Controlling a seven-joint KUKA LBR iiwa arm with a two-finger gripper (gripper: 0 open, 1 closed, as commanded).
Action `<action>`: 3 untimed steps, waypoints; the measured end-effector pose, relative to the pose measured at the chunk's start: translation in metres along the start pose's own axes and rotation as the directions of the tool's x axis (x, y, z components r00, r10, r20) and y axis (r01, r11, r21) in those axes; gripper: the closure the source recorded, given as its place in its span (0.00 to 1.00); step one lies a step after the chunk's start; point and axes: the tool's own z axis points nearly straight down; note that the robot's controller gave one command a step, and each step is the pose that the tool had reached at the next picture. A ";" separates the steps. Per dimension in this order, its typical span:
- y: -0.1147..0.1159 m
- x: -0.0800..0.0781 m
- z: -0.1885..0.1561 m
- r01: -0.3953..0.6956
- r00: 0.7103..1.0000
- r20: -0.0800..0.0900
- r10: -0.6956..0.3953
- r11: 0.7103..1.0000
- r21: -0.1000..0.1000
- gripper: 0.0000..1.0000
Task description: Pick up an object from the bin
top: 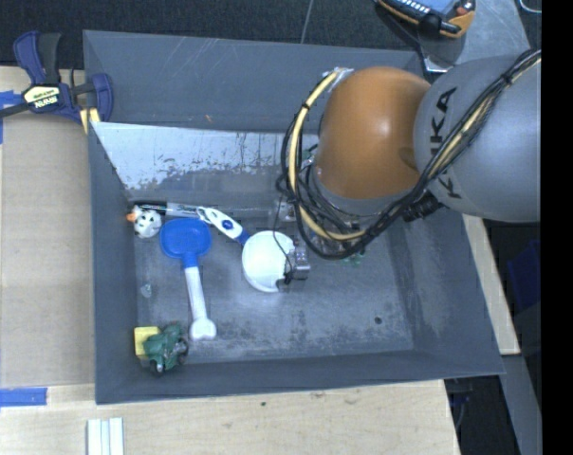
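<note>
1. Blue round-headed scoop (194, 282) with a white handle, at nine o'clock on the floor of the bin (381, 311).
2. Small white-and-orange toy (146, 221), at ten o'clock of the scoop's head.
3. White-and-blue stick (220, 222), at one o'clock of that head.
4. Green-and-yellow toy (161, 344), at seven o'clock, in the corner.

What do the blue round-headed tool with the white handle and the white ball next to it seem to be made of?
The blue tool looks like moulded plastic: even, saturated colour, smooth matte head, a slightly glossy white handle. The white ball seems smooth plastic or foam; its even, unmarked surface with soft shading leaves that open.
</note>
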 end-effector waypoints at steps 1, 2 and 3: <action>-0.032 0.062 0.117 -0.107 0.994 -0.006 0.107 0.994 0.002 0.00; 0.007 0.048 0.103 -0.038 0.999 -0.001 0.038 0.999 -0.001 0.00; 0.004 -0.004 0.081 -0.049 0.999 0.008 0.049 0.999 -0.002 0.00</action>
